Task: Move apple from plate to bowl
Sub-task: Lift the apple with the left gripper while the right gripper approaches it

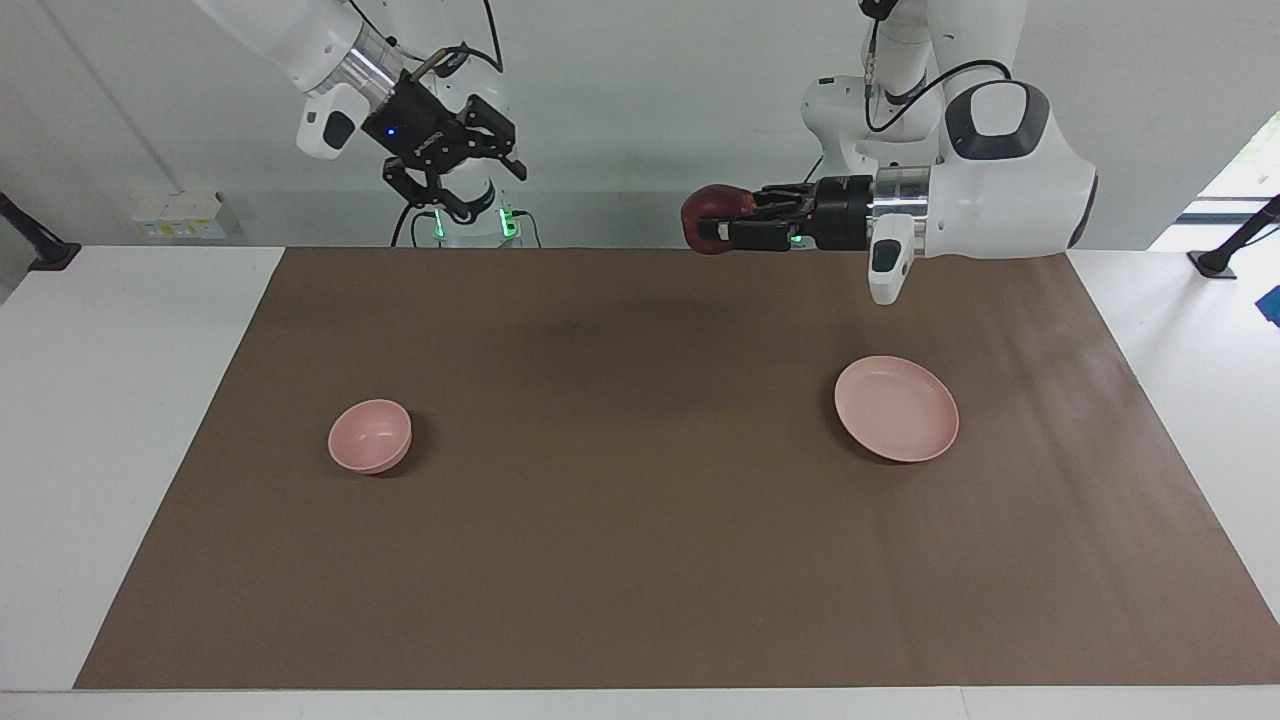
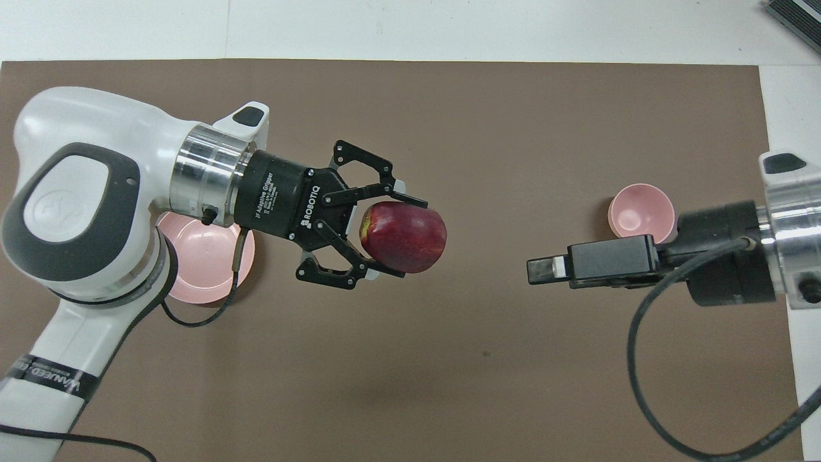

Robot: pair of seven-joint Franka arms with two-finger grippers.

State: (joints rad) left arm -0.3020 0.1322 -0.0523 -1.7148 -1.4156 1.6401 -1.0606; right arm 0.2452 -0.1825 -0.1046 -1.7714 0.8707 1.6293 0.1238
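Note:
The dark red apple (image 1: 706, 216) (image 2: 405, 236) hangs high in the air, with my left gripper (image 1: 716, 222) (image 2: 392, 236) shut on it. It is over the brown mat between plate and bowl, closer to the plate. The wide pink plate (image 1: 897, 408) lies bare toward the left arm's end, and in the overhead view the left arm partly covers the plate (image 2: 200, 264). The small deep pink bowl (image 1: 370, 435) (image 2: 639, 208) stands toward the right arm's end with nothing in it. My right gripper (image 1: 490, 192) (image 2: 544, 270) is raised and open, holding nothing, over the mat beside the bowl.
A brown mat (image 1: 640, 540) covers most of the white table (image 1: 120, 420). Black cables trail from both wrists in the overhead view. A dark object (image 2: 795, 16) sits at the table's corner farthest from the robots, toward the right arm's end.

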